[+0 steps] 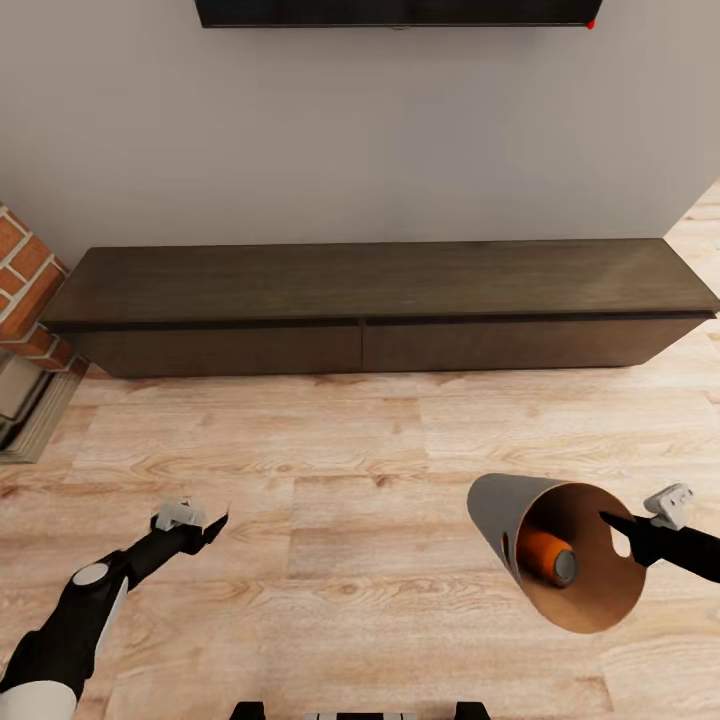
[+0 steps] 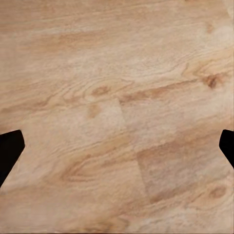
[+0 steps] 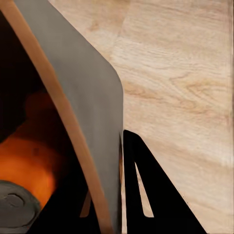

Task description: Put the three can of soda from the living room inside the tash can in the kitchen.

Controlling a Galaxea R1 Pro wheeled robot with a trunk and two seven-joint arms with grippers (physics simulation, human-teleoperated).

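Observation:
The trash can (image 1: 497,512), grey outside and copper-brown inside, hangs tilted above the wood floor at the lower right, its mouth turned toward me. An orange soda can (image 1: 548,556) with a grey metal top lies inside it, also seen in the right wrist view as the orange can (image 3: 27,168). The dark blue can is out of view. My right gripper (image 1: 613,524) is shut on the bin's rim (image 3: 73,141), one finger inside and one finger (image 3: 146,195) outside the wall. My left gripper (image 1: 206,522) hangs open over bare floor, with nothing between its fingertips (image 2: 9,151).
A long, low dark wood cabinet (image 1: 380,285) runs along the grey wall ahead. The brick side of a fireplace (image 1: 25,285) stands at the left. The bottom edge of a black screen (image 1: 400,12) hangs on the wall. Light wood floor (image 1: 330,450) lies between me and the cabinet.

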